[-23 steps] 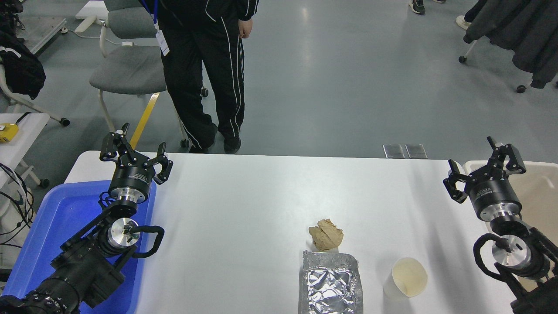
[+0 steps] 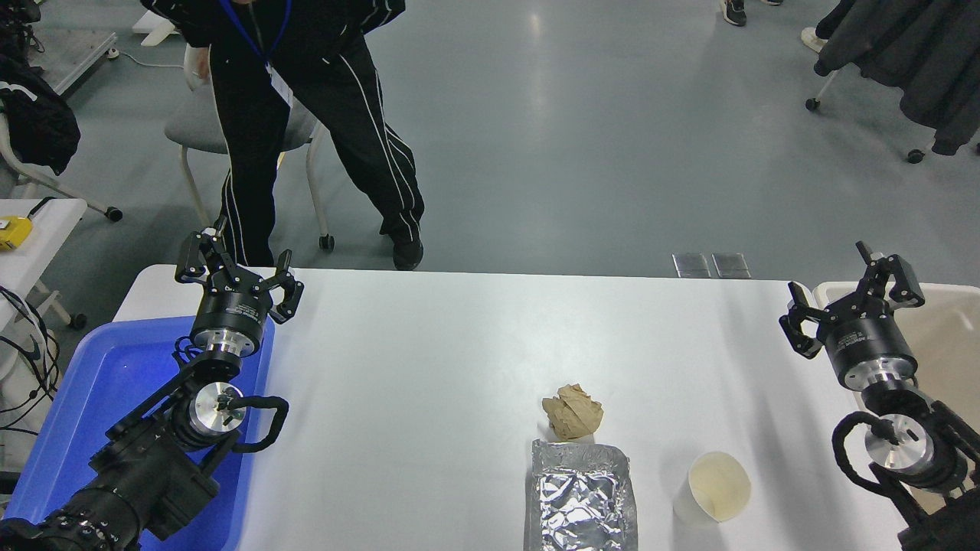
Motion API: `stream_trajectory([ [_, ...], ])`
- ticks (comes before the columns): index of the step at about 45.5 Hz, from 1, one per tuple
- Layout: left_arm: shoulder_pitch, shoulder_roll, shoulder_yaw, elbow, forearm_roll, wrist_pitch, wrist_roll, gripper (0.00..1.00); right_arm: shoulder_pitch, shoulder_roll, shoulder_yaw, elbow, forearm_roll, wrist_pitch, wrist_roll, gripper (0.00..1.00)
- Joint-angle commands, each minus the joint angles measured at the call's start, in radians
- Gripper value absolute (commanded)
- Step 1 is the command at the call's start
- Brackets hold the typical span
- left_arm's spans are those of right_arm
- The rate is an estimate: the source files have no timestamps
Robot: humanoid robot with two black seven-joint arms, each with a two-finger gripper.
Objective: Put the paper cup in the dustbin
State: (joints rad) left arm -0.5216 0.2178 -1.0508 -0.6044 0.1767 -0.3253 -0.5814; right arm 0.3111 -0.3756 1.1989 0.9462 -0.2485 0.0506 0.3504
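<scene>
Both jaw pairs spread, empty; right gripper (image 2: 848,306) hovers at dustbin (image 2: 949,321) rim, well apart from paper cup (image 2: 713,490); cup upright near table's front edge, just right of foil tray (image 2: 582,497); best swing back and down, straddle cup wall, pinch lightly to avoid crushing; left gripper (image 2: 236,269) parked over blue tub (image 2: 115,383); versus earlier: arms, cup unmoved; person (image 2: 306,99) shifted left.

Left end effector (image 2: 236,269) and right end effector (image 2: 848,295) raised, fingers seemingly spread, empty.
</scene>
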Motion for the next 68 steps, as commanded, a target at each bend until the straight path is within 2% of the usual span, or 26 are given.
stream_trajectory([
  [1,0.000,0.000,0.000,0.000,0.000,0.000,0.000,1.00,0.008,0.000,0.031,-0.003,0.000,0.001,0.022,0.99],
  [17,0.000,0.000,0.000,0.000,0.000,0.000,0.000,1.00,0.014,-0.012,0.037,0.002,-0.014,0.003,0.091,0.99],
  [40,0.000,0.000,0.000,0.000,0.000,-0.001,0.000,1.00,0.011,-0.011,0.033,-0.021,-0.017,0.003,0.091,0.99],
  [59,0.000,0.000,0.000,0.000,0.001,0.000,0.000,1.00,0.025,-0.014,-0.079,-0.030,-0.015,0.002,0.091,0.99],
  [68,0.000,0.000,0.000,0.000,0.000,0.000,0.000,1.00,0.100,-0.060,-0.151,-0.070,-0.003,0.000,0.084,0.99],
])
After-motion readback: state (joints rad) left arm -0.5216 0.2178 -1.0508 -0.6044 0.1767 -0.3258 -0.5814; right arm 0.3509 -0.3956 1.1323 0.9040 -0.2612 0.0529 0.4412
